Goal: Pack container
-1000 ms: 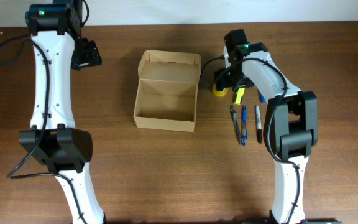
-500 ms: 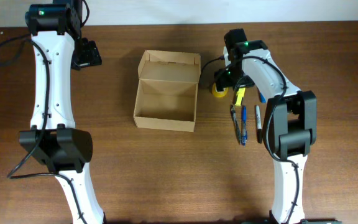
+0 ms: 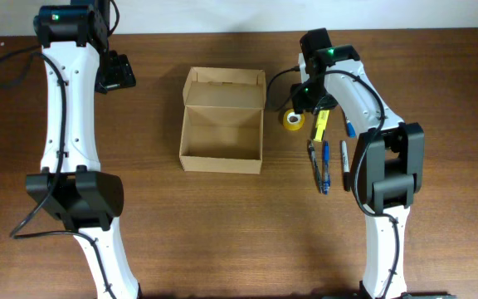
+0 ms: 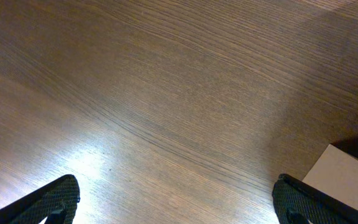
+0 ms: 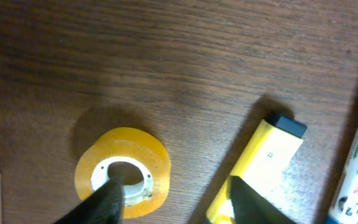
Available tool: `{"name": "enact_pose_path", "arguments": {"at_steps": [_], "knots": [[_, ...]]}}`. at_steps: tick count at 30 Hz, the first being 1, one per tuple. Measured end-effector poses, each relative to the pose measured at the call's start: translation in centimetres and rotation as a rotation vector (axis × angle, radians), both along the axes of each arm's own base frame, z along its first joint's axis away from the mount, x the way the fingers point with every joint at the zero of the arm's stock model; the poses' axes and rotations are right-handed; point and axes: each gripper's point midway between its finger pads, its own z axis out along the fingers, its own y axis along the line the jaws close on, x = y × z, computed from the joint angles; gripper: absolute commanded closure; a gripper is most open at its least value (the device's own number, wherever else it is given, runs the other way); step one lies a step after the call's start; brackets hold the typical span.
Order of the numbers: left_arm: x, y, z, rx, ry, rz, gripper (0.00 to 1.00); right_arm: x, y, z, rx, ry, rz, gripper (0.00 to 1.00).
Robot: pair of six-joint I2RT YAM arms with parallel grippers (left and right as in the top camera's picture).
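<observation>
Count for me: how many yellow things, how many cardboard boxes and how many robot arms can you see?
Yellow things: 2 (tape roll, marker)
Cardboard box: 1
Robot arms: 2 (left arm, right arm)
Total: 5

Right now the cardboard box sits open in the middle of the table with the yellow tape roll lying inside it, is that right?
Not quite. The cardboard box is open in the middle of the table, but the yellow tape roll is not inside it. It lies on the table beside the box, on the right arm's side. The overhead view shows this.
</observation>
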Motion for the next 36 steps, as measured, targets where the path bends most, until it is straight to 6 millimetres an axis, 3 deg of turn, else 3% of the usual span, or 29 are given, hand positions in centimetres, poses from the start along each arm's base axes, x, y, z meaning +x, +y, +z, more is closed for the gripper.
{"name": "enact_pose_path", "arguments": {"at_steps": [7, 21, 30, 34, 36], "knots": [[0.0, 0.0, 0.0, 0.0, 0.0, 0.0, 0.0, 0.0, 0.0, 0.0, 0.0, 0.0, -0.001, 0.41], [0.0, 0.0, 0.0, 0.0, 0.0, 0.0, 0.0, -1.0, -0.2, -1.2, -0.007, 0.035, -0.001, 0.4], [0.0, 0.0, 0.0, 0.0, 0.0, 0.0, 0.0, -2.3, -0.4, -3.7, -0.014, 0.074, -0.001, 0.4], [0.0, 0.0, 0.0, 0.0, 0.0, 0.0, 0.0, -2.2, -0.4, -3.8, -0.012, 0.068, 0.0, 0.42], [0.0, 0.0, 0.0, 0.0, 0.0, 0.0, 0.0, -2.2, -0.3, -3.8, -0.009, 0.066, 0.002, 0.53]]}}
